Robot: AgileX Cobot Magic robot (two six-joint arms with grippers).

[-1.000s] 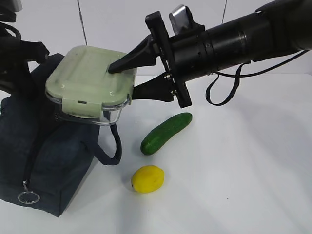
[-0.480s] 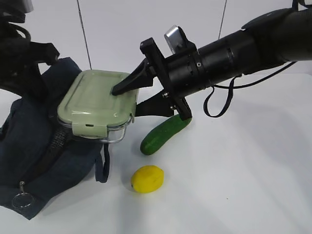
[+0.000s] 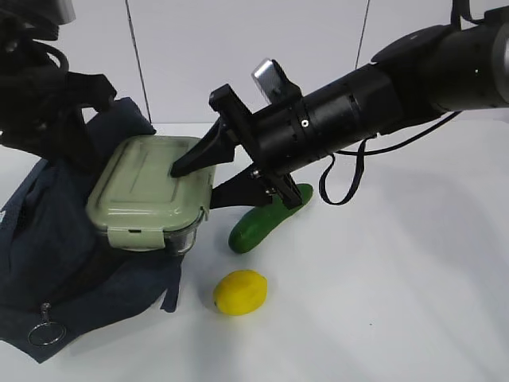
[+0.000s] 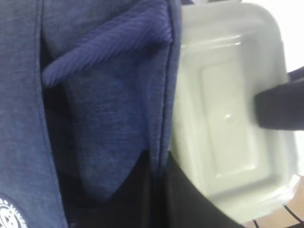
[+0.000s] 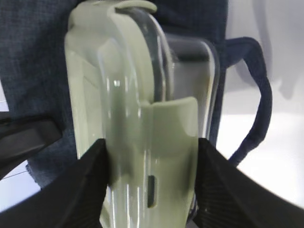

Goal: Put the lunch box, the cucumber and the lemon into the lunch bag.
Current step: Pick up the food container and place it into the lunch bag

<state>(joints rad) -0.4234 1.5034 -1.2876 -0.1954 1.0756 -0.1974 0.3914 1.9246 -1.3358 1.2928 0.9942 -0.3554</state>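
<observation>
My right gripper [image 3: 193, 187] is shut on the short end of the lunch box [image 3: 147, 191], one finger on the sage-green lid and one under the clear base. The box lies tilted over the open top of the navy lunch bag [image 3: 48, 239]. In the right wrist view the box [image 5: 137, 109] fills the space between the fingers [image 5: 85, 190]. My left gripper [image 4: 159, 190] pinches the bag's edge [image 4: 95, 118] beside the box [image 4: 228, 114]. The cucumber [image 3: 258, 223] and the lemon [image 3: 240, 291] lie on the table to the right of the bag.
The bag's silver zipper ring [image 3: 44, 334] hangs at its front left corner. A loop handle [image 5: 259, 109] droops on the table beside the box. The table is white, and a white wall stands behind it.
My right gripper has carried the lunch box down and a little left, onto the bag's opening. The bag has slumped and spread. My left arm has shifted right, still holding the fabric.
</observation>
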